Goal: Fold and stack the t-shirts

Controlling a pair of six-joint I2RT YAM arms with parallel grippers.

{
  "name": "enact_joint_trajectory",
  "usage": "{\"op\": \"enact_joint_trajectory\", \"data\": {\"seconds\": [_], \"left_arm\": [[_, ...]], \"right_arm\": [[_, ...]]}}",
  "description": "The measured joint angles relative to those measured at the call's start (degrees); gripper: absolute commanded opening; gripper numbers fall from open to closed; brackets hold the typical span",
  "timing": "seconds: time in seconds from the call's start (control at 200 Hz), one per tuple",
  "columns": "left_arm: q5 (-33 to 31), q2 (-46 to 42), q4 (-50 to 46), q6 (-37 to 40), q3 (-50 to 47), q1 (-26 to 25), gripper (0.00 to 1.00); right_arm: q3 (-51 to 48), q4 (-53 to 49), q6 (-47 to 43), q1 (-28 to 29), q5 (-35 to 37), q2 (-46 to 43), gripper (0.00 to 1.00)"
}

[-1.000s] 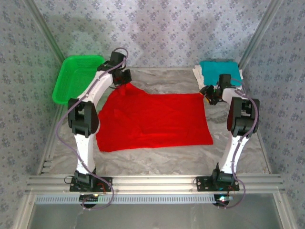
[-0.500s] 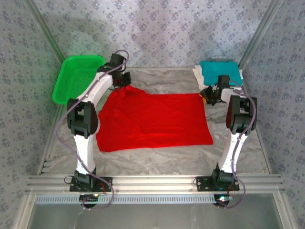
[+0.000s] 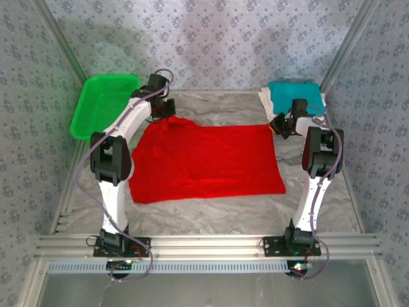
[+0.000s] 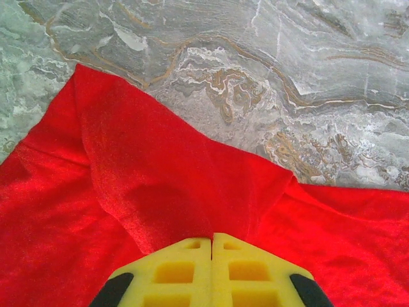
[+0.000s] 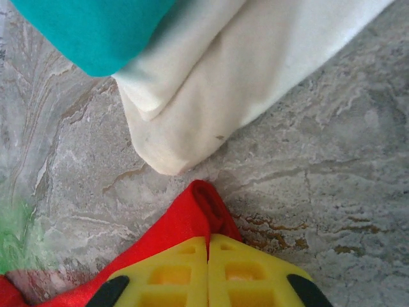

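**A:** Starting at the left: what is beside the left pincer [image 4: 211,240]?

**B:** A green mesh basket [image 3: 102,105], out past its outer side, at the far left of the table [image 3: 211,214]. The tabletop is grey and marbled.

**A:** And the pincer itself?

**B:** Its yellow pads are pressed together on a raised fold of the red t-shirt [image 3: 204,163], at the shirt's far left corner. In the left wrist view the cloth rises in a ridge to the pads, with bare marble beyond the tips.

**A:** Where does the shirt run from there?

**B:** It lies spread flat between the two pincers. From both it reaches back toward the arm bases, and its near edge is well short of the table's edge.

**A:** The right pincer [image 5: 208,240]?

**B:** Closed likewise, nipping the shirt's far right corner. A small red tuft stands out just ahead of the pads.

**A:** What lies beyond it?

**B:** Just ahead of the tips, apart from the red tuft, is a rounded corner of the folded whitish t-shirt [image 5: 211,96]. The teal t-shirt [image 5: 96,32] lies folded on top of it, farther ahead and to the left in the right wrist view.
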Motion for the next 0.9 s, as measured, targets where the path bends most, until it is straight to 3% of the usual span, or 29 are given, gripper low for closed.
{"op": "enact_joint_trajectory", "data": {"seconds": [0.285,0.899], "left_arm": [[-2.16,-3.26,-2.78,3.58,0.0,0.24,0.0],[-5.09,-11.72,-14.23,11.41,-2.69,0.55,0.0]], "right_arm": [[-0.02,-2.08,-0.07,0.04,0.61,-1.09,0.0],[-3.93,-6.27,0.13,-0.13,0.31,-11.98,0.0]]}}
